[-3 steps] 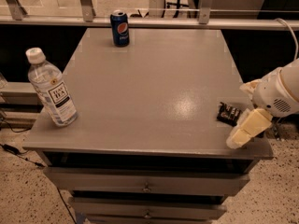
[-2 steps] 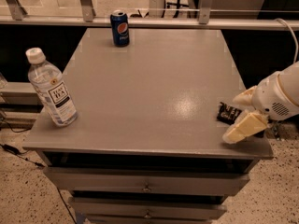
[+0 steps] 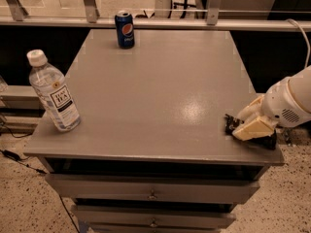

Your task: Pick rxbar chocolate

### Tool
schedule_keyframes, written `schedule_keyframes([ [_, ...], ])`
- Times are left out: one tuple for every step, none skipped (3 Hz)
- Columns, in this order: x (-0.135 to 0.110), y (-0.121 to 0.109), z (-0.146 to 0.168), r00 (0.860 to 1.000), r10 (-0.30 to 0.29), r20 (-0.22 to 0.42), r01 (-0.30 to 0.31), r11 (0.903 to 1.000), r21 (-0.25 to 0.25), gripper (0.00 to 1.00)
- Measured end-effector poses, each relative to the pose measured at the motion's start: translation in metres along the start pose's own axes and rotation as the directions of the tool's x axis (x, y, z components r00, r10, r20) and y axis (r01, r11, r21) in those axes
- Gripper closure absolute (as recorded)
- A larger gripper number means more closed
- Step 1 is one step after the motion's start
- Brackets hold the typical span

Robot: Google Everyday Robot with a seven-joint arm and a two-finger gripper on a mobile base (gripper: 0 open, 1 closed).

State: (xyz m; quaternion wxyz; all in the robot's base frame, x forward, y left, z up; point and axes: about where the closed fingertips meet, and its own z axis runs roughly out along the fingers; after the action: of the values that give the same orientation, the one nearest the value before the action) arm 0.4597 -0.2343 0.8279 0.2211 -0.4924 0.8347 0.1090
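Note:
The rxbar chocolate (image 3: 265, 141) is a dark flat bar lying near the table's right front corner, mostly covered by my gripper. Only its dark ends show, one on the left side of the gripper and one at the right front. My gripper (image 3: 240, 124), cream-coloured on a white wrist, reaches in from the right edge and sits low over the bar, at table height. I cannot tell whether it touches the bar.
A blue Pepsi can (image 3: 125, 29) stands at the table's back left. A clear water bottle (image 3: 53, 98) stands at the front left edge. The grey table (image 3: 155, 91) has drawers below, and a metal rail (image 3: 194, 23) runs behind it.
My gripper has dropped lower and shifted a little left, from beside and in front of the bar to down over it. The bar has shifted slightly toward the front; the can and bottle have not moved.

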Motion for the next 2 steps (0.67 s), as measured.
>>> schedule_keyframes([
  [-0.0014,-0.0016,-0.0018,1.000,-0.002,0.001,0.002,1.0000,0.003,1.00],
  [-0.0103,-0.0090,-0.0105,1.000,-0.018,0.015,0.018,0.9997,0.016,1.00],
])
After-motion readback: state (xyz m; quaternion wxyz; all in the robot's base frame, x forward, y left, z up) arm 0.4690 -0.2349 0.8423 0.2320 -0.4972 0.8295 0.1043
